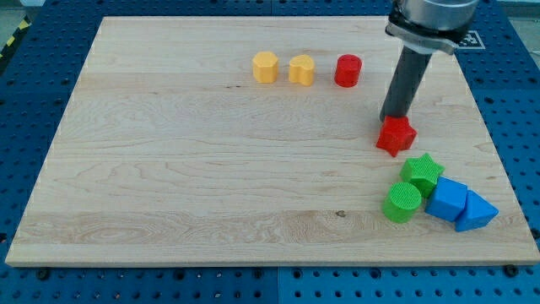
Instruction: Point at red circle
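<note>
The red circle [348,70] is a short red cylinder near the view's top, right of centre, on the wooden board [169,169]. My tip [392,117] is down and to the right of it, a clear gap away. The tip touches the top edge of a red star block [396,136], which lies just below it. Nothing hides the red circle.
A yellow hexagon block [266,67] and a yellow heart-like block [301,70] lie left of the red circle. At the view's lower right sit a green star [422,173], a green cylinder [403,202], a blue cube [447,199] and a blue triangle [475,211].
</note>
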You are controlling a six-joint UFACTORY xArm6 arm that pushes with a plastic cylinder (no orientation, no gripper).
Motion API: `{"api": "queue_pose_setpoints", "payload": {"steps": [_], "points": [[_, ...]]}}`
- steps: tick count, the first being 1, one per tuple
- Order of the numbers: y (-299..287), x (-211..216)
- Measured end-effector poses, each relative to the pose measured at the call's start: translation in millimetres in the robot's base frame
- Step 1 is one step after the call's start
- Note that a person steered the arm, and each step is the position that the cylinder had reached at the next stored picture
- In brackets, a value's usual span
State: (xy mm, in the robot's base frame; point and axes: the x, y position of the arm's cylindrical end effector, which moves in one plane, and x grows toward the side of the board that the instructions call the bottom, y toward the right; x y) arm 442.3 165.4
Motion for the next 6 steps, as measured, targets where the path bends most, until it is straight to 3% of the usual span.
{"api": "queue_pose_setpoints", "payload": {"steps": [1, 2, 4, 5, 6], "points": [[4, 26], [26, 11], [62, -100], [20, -155], [-28, -159]]}}
